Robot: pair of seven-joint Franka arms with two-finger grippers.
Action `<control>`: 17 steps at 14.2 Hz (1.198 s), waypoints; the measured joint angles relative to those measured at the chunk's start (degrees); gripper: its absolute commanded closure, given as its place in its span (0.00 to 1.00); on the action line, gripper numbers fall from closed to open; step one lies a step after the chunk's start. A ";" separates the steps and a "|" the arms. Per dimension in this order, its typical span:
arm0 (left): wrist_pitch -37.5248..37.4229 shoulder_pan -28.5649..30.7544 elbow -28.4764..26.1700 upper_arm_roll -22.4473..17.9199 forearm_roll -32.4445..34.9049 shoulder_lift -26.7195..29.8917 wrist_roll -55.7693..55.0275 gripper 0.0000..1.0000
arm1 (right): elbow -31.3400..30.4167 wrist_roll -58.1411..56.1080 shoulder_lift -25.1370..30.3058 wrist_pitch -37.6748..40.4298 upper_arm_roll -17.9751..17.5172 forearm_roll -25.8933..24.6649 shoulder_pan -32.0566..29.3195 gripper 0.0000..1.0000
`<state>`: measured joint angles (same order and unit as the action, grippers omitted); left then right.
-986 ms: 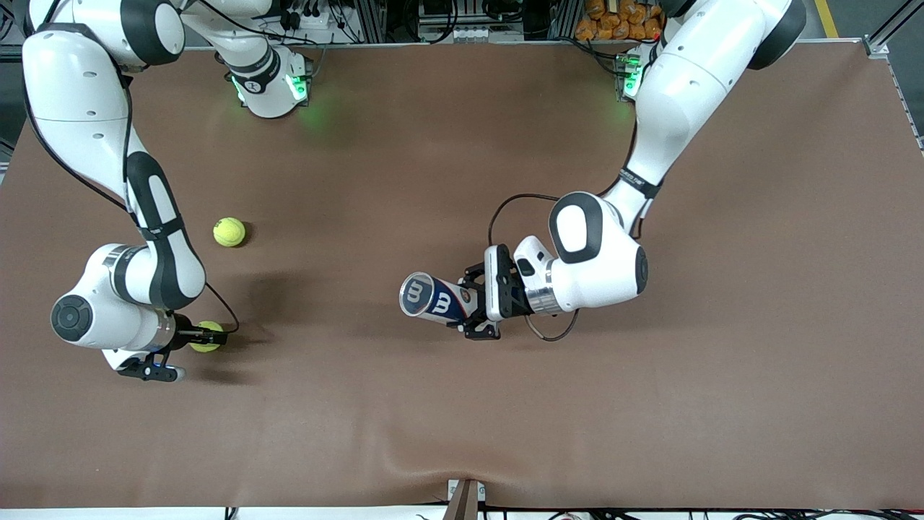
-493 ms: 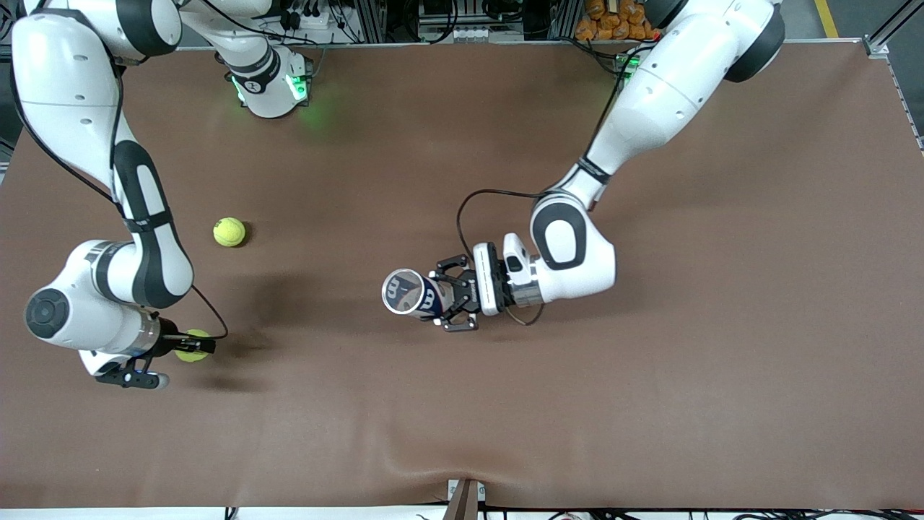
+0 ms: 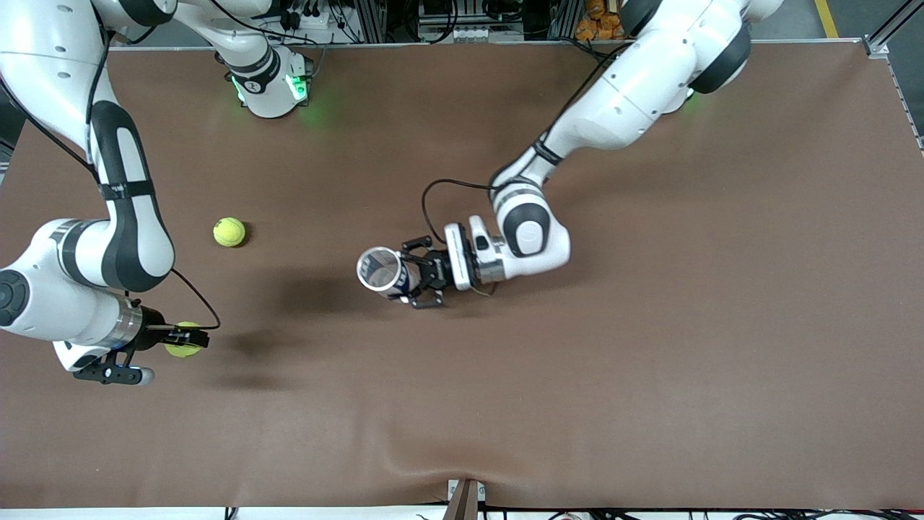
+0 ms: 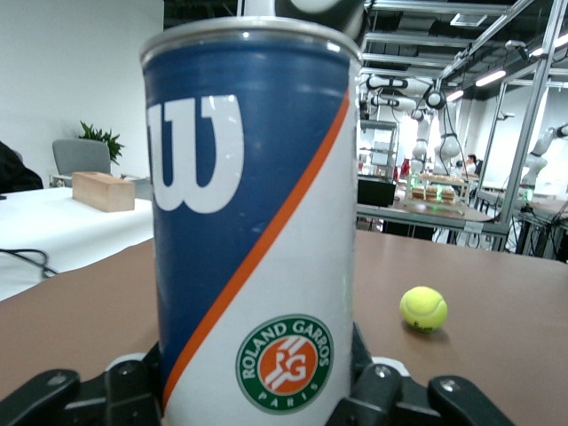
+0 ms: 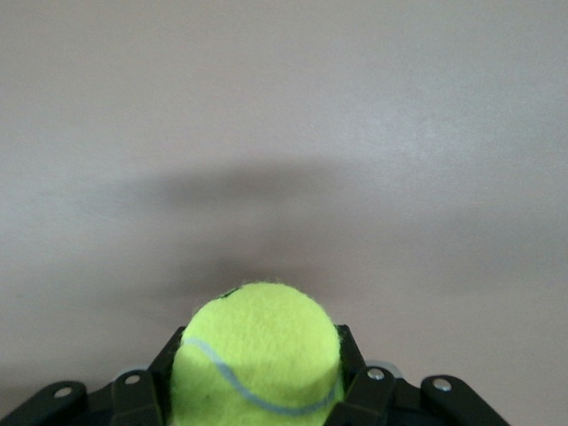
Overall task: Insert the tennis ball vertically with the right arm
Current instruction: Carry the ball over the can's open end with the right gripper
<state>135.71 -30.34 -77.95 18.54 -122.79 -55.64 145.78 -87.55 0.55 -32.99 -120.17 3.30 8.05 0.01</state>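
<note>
The right gripper (image 3: pixel 189 339) is up over the brown bench (image 3: pixel 650 361), at the right arm's end and over the part on the left in the front view. Its fingers (image 5: pixel 355 404) are clamped on a yellow tennis ball (image 3: pixel 182 339), one on each side; in the right wrist view this held ball (image 5: pixel 257 364) fills the space between them, with only bare bench under it.

Farther from the camera, near the middle of the bench, the left gripper (image 3: pixel 417 276) has its fingers closed around a blue and white ball can (image 3: pixel 382 272). The can is upright, with its open mouth turned up.

A second tennis ball (image 3: pixel 229 232) lies free on the bench, farther from the camera than the held ball, well apart from the can.
</note>
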 measured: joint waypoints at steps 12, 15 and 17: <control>-0.11 -18.93 2.93 -13.91 -23.96 -4.72 11.84 0.28 | -4.55 23.17 17.27 18.11 -0.55 0.16 17.03 0.41; -4.04 -18.82 2.93 -14.34 -23.96 -6.15 12.44 0.28 | -11.02 26.93 22.42 18.19 -0.57 0.17 21.41 0.40; -7.87 -18.75 2.99 -14.42 -24.07 -7.58 12.65 0.28 | -13.94 31.23 24.74 18.19 -0.56 0.18 24.11 0.40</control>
<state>127.84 -49.10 -74.96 4.12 -146.86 -63.23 158.43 -101.49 31.78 -8.25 -101.98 2.74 8.22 24.12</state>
